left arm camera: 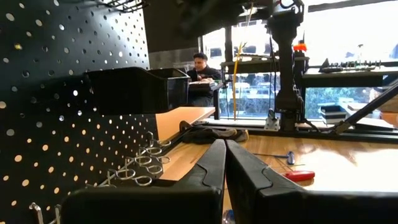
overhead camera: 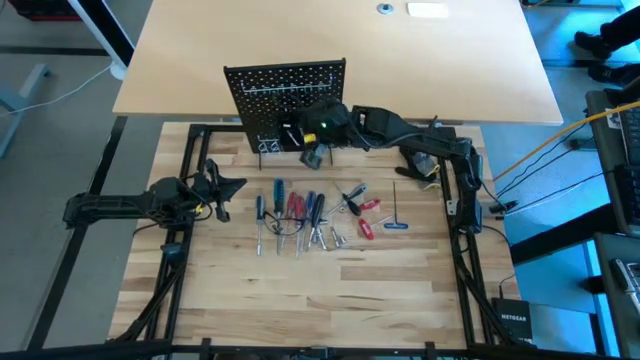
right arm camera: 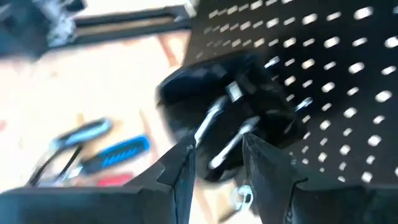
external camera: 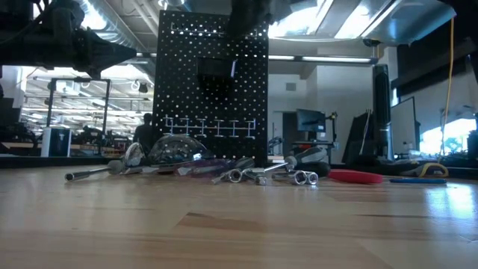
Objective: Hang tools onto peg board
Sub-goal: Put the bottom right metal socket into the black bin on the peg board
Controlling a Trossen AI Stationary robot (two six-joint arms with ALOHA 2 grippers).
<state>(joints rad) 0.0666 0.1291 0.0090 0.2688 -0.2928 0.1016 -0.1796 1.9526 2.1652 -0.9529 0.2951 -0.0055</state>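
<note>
On my overhead feed, the tools [overhead camera: 310,215] lie scattered at table centre, nearest me. My left gripper [overhead camera: 225,190] waits at their nine o'clock, fingers pressed together, gripping nothing. Farther off, my right gripper [overhead camera: 312,150] hovers at the tools' twelve o'clock, right against the peg board [overhead camera: 287,90]. Its fingers [right arm camera: 180,171] are parted, nothing between them, short of the board's black bin [right arm camera: 217,99].
</note>
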